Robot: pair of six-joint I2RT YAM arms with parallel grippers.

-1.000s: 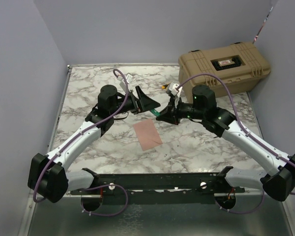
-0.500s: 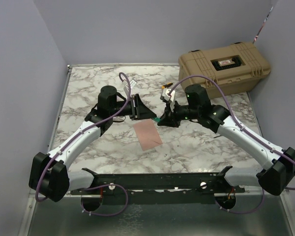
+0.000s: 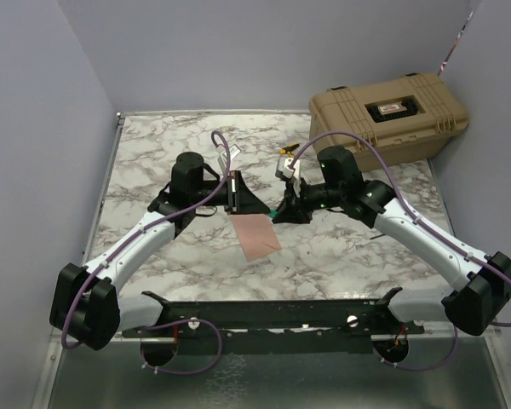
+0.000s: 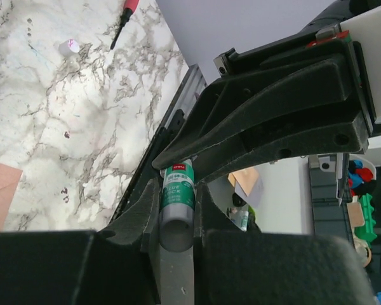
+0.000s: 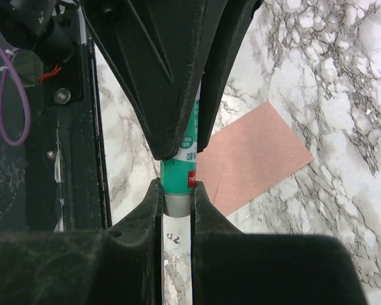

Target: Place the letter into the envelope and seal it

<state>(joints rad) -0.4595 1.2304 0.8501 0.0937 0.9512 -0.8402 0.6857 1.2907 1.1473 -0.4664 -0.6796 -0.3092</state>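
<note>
Item: glue stick (image 5: 180,166), green label, grey end; held in the air between the two arms, above the marbled surface (image 3: 153,153)

Left gripper (image 4: 176,213): closed down to the stick's width, fingers against both sides of the grey end

Right gripper (image 5: 176,194): closed tight on the other end of the same stick, its fingers nose to nose with the left arm's

Envelope (image 3: 255,235): one salmon-tan sheet lying flat on the surface, just nearer the arm bases than the meeting grippers; fold lines show across it in the right wrist view

Letter: not seen as a separate sheet; judged to be inside the envelope already, though this cannot be confirmed

Other: tan hard case (image 3: 387,106) at the far right, well apart

Step in hand: judged to be handing the stick over from the right gripper to the left

Next move: the right gripper opens and backs away, leaving the stick in the left gripper, then glue to the flap
</note>
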